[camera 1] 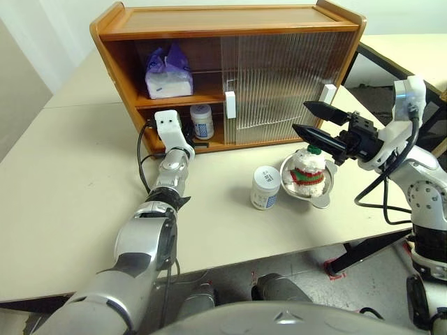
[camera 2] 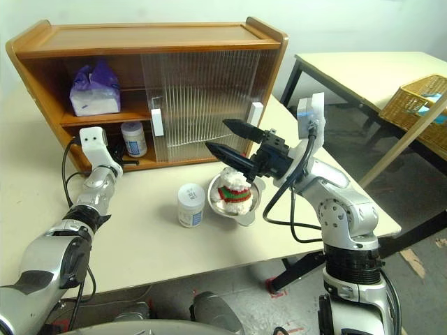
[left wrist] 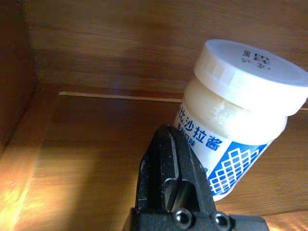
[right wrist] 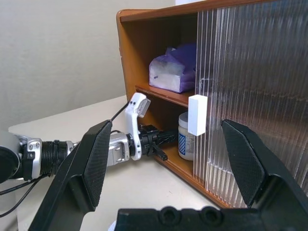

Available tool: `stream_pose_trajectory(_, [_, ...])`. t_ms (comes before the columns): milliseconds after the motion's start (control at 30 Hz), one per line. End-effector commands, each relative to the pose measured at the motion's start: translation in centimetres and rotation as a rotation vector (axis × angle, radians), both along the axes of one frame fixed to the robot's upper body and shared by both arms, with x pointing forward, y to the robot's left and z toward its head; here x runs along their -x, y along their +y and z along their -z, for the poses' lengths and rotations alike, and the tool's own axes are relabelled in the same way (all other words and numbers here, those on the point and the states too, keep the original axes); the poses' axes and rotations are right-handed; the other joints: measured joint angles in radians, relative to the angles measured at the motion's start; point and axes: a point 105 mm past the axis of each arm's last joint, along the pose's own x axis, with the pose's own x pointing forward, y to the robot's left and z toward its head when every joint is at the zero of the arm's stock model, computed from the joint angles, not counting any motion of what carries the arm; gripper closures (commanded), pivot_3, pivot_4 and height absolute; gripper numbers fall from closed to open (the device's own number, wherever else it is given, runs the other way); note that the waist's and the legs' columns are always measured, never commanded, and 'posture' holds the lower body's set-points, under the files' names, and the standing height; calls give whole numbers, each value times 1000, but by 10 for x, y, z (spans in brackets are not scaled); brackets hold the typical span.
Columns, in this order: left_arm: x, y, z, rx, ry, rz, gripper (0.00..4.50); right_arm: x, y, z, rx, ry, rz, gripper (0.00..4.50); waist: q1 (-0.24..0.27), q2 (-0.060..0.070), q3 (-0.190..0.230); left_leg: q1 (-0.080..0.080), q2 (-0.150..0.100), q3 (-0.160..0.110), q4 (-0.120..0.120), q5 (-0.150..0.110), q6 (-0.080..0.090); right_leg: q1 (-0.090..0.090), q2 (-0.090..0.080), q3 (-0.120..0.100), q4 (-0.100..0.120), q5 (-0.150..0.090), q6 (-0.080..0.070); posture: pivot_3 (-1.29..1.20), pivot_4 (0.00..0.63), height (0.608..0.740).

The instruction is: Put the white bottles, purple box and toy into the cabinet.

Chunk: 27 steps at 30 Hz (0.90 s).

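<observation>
The cabinet (camera 1: pixel 230 70) stands at the back of the tabletop (camera 1: pixel 63 181) before me. The purple box (camera 1: pixel 168 73) lies on its upper shelf, at the left end. One white bottle (camera 1: pixel 202 121) stands on the lower shelf below it, just beside my left pincer (camera 1: pixel 198 144). The second bottle (camera 1: pixel 265 187) stands on the tabletop in front of the cabinet, with the toy (camera 1: pixel 308 169) in a bowl (camera 1: pixel 322 197) just to its right, under my right pincer (camera 1: pixel 307 118).
</observation>
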Motion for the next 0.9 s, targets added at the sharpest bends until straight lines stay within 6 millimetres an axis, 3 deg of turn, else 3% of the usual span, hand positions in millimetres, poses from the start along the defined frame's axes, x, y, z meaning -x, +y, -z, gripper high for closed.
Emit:
stream_pose_trajectory(33, [-3,-18,-1,-9,16,81,4491,3,-3,-4,1,-13,10,0,-2,0,0,0,0,0,0,0,0,0,0,0,0,0,0,-296,0,740])
stream_pose_trajectory(267, [-3,-28,-1,6,22,130,4491,3,-4,-4,-1,-16,21,0,-25,0,0,-3,1,0,0,-1,2,0,-1,1,-6,4,6,-306,0,740])
stream_pose_trajectory(533, [-1,-2,-7,19,-40,32,4491,3,-3,-3,-5,-15,22,0,-42,0,0,-5,2,-1,0,-1,3,0,-1,1,-10,7,12,-299,0,740])
stream_pose_trajectory(633, [5,5,-11,25,-87,40,3893,2,-1,-3,-8,-12,16,0,-44,0,0,-5,0,-1,0,-1,2,0,0,1,-10,7,12,-291,0,740])
stream_pose_trajectory(733, [13,8,-13,39,-125,77,2879,2,-1,-3,-10,-9,11,0,-43,0,0,-5,-5,-1,0,-1,2,0,0,0,-10,7,11,-276,0,740])
stream_pose_trajectory(900, [42,8,-17,51,-164,235,1049,1,0,-1,-12,-2,1,0,-39,0,0,-5,-6,-2,0,-1,2,0,0,0,-10,6,9,-260,0,740])
